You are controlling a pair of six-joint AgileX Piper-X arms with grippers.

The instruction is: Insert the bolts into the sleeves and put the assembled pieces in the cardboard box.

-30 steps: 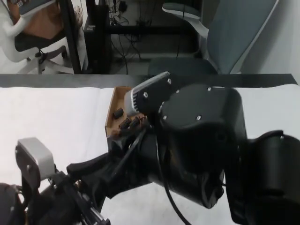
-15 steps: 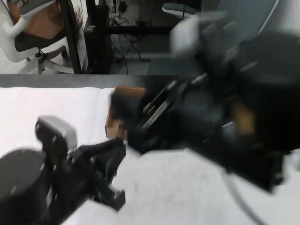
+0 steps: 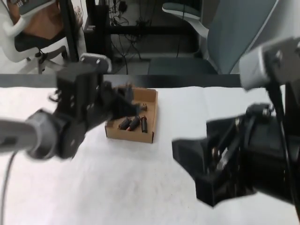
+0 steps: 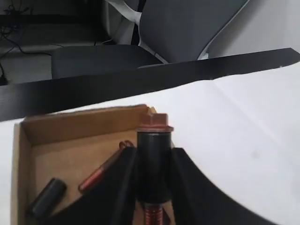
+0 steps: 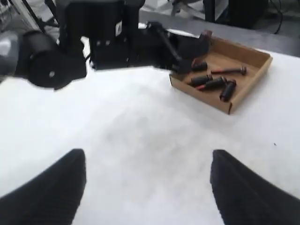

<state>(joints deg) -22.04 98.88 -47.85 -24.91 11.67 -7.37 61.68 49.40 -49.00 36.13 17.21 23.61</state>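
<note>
Black right gripper hanging nearest, over white bench cover, jaws spread wide, carrying nothing. Farther on, left gripper clamping assembled piece, copper bolt head showing above black sleeve, hovering over cardboard box. Three assembled pieces lying inside box already. Loose bolt and bare sleeve also lying there, seemingly awaiting joining. Judgement: task nearing completion; held piece awaiting release.

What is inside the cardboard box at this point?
The cardboard box holds several dark sleeved pieces and one bare bolt. The left gripper, shut on another assembled piece, covers part of the floor, so the count is uncertain.
</note>
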